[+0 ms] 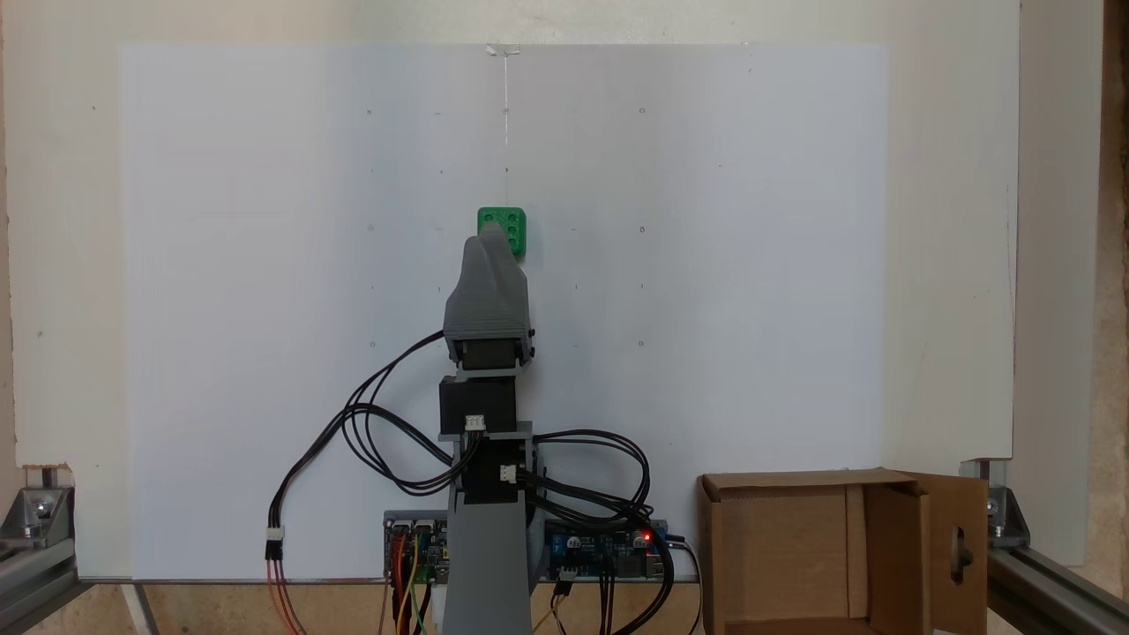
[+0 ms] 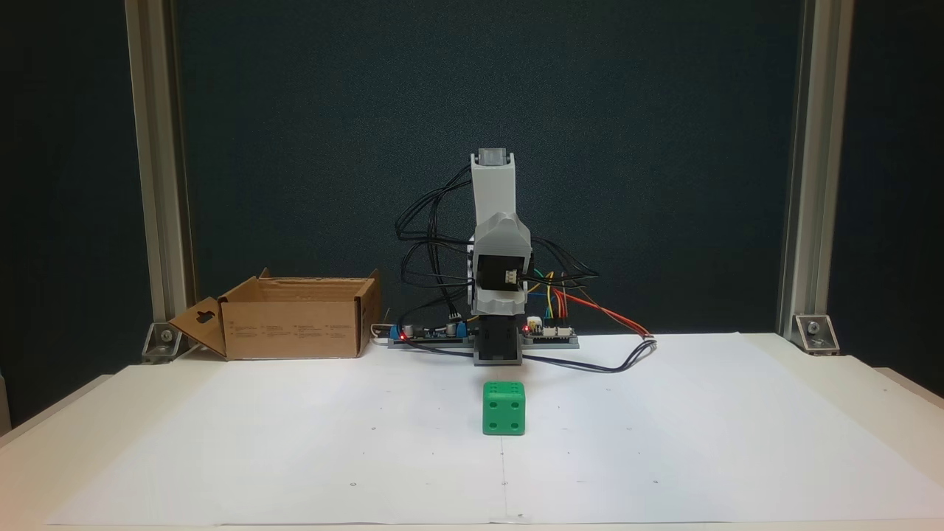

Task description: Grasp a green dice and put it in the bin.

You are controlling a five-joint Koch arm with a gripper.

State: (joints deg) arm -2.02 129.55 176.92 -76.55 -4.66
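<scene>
Pale bench [image 1: 953,265] under a large white paper sheet [image 1: 265,265] dotted with small marks, seen from above in one fixed view; from the front, the same sheet [image 2: 295,457] before a dark blue-black backdrop [image 2: 295,110], flanked by aluminium posts [image 2: 151,147].

Green dice [image 1: 504,220] on the sheet near its middle, resting flat, partly overlapped from above by the grey tip of the arm. In the front view, green dice [image 2: 504,408] standing clear on the paper ahead of the arm's base, four pips facing the camera, six on top.

Grey fingers [image 1: 494,251] at the end of the Koch arm [image 1: 487,370], pointing toward the dice; in the front view the gripper held level, a little above the sheet, fingers end-on to the camera. From above, a single tapered grey shape only, so apart or together cannot be told. Nothing clamped: dice on the paper, apart from the arm in the front view.

Bin [image 1: 794,529], brown cardboard, open at the top, at the lower right corner from above, beside the arm's base; flap with keyhole cutout [image 1: 957,551] folded outward. From the front, bin [image 2: 295,324] at the left rear of the bench, flap [image 2: 200,324] splayed to the left. Well apart from the dice.

Circuit boards [image 1: 600,551] with a red light and black and coloured cables [image 1: 370,423] at the arm's base.
</scene>
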